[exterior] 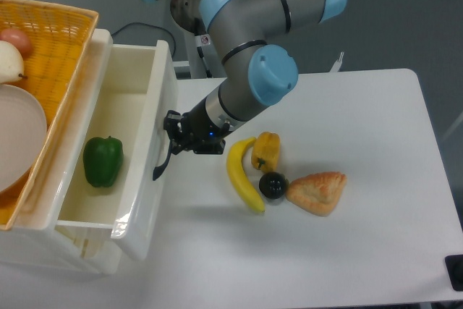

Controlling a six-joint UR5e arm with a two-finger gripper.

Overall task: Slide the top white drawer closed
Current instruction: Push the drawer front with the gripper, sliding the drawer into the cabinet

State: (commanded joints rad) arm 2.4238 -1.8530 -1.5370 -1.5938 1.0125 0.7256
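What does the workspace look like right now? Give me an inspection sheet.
Surface: white table, bare toward the front and right.
Job's things: top drawer partly open, green pepper inside.
Clutter: banana, yellow pepper, black ball and pastry on the table; orange basket on the cabinet holding a plate.
Grippers: gripper at the drawer's handle; fingers' state unclear.
Cables: black cable behind the cabinet.
Surroundings: grey floor; dark object at the right edge.
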